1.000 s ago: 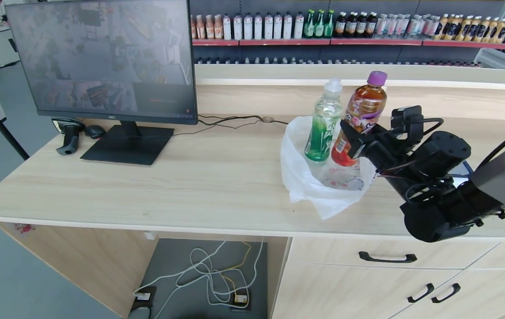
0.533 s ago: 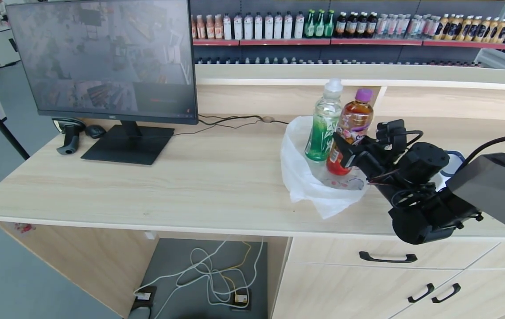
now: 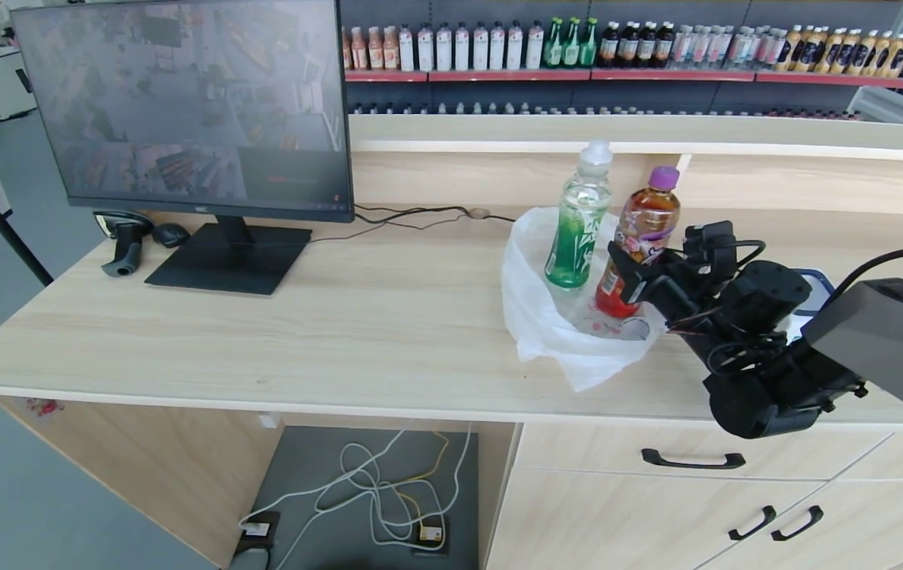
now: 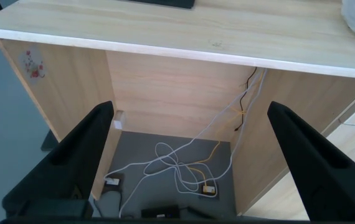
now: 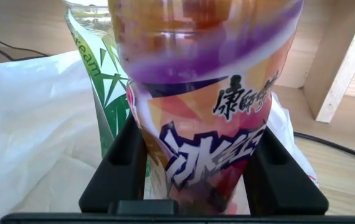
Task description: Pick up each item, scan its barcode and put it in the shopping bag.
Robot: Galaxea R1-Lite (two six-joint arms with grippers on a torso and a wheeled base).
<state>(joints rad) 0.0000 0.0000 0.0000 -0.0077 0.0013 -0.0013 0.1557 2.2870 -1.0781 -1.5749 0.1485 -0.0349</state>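
Right gripper (image 3: 630,273) is pinching the tea bottle (image 3: 645,229) low on its label, in the shopping bag (image 3: 535,317), at 3 o'clock from the green bottle (image 3: 576,229). Looks full, so heavyish and rigid, with slick plastic. Can't tell if it's touched down.

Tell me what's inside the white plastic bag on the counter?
A clear bottle with a green label stands in the white plastic bag. The right gripper holds an amber purple-capped bottle beside it. Anything lying lower is covered by the bag's crumpled wall.
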